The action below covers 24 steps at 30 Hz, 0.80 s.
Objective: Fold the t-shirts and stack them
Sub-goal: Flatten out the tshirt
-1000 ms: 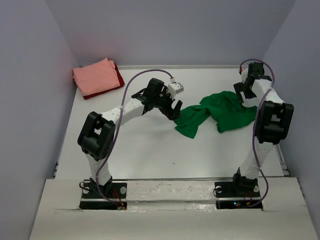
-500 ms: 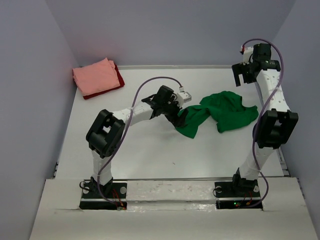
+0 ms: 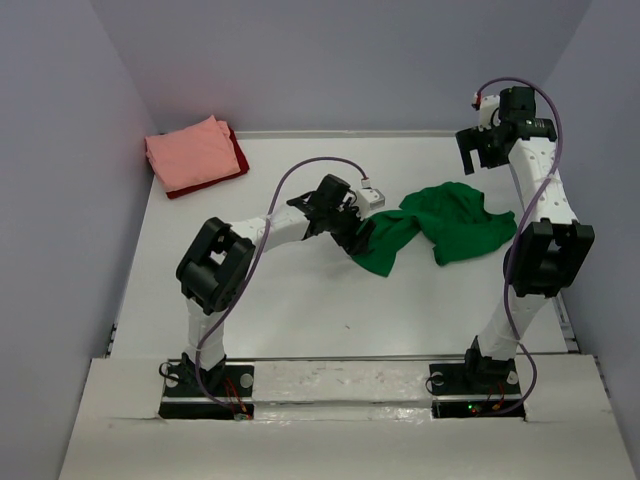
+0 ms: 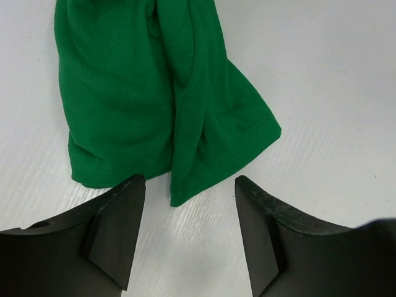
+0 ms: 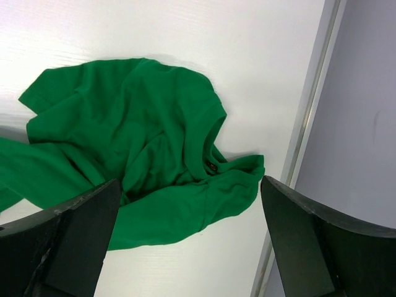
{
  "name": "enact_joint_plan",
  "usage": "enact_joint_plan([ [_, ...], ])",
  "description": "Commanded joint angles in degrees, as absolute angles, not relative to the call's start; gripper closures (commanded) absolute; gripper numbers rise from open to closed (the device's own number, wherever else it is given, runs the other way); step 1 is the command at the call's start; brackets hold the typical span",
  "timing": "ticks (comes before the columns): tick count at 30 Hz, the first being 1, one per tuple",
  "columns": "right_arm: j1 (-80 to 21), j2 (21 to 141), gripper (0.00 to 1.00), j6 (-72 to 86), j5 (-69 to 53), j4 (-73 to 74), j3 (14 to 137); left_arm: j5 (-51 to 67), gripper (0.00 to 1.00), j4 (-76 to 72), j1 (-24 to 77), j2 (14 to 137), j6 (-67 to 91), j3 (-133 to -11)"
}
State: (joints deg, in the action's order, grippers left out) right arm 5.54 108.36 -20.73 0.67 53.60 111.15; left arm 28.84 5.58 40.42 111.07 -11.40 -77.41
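Risk: left pincer (image 4: pixel 189 193), jaws apart over the crumpled green t-shirt's (image 3: pixel 440 228) hem on the right of the worktop (image 3: pixel 300 300), may pinch several bunched layers. The right pincer (image 5: pixel 190 185), also apart, hangs high and cannot steady the cloth.

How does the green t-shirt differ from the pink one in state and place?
The green t-shirt lies crumpled and unfolded; the pink t-shirt is folded flat. The green one lies alone right of centre; the pink one rests on a dark red t-shirt in the far left corner. Both are plain cloth.
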Motion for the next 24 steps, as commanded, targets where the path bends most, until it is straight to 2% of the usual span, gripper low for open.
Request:
enact_joint_plan([
  [1, 5.3, 104.6, 0.00, -20.0, -1.5, 53.4, 111.5, 29.4, 0.28, 5.4, 40.8, 109.2, -12.5, -76.8],
  [14, 5.3, 102.7, 0.00, -20.5, -1.8, 53.4, 110.7, 30.1, 0.29, 5.8, 41.2, 111.0, -12.8, -75.9],
  [15, 5.3, 102.6, 0.00, -20.5, -1.8, 53.3, 110.5, 30.1, 0.34, 5.8, 41.2, 111.2, -12.9, -75.9],
  [17, 5.3, 102.4, 0.00, -20.6, -1.8, 53.1, 110.1, 30.1, 0.37, 6.0, 41.3, 111.4, -12.9, -76.1],
  [24, 5.3, 101.6, 0.00, -21.1, -1.9, 53.0, 109.7, 30.3, 0.35, 6.5, 41.4, 112.8, -13.0, -76.6],
])
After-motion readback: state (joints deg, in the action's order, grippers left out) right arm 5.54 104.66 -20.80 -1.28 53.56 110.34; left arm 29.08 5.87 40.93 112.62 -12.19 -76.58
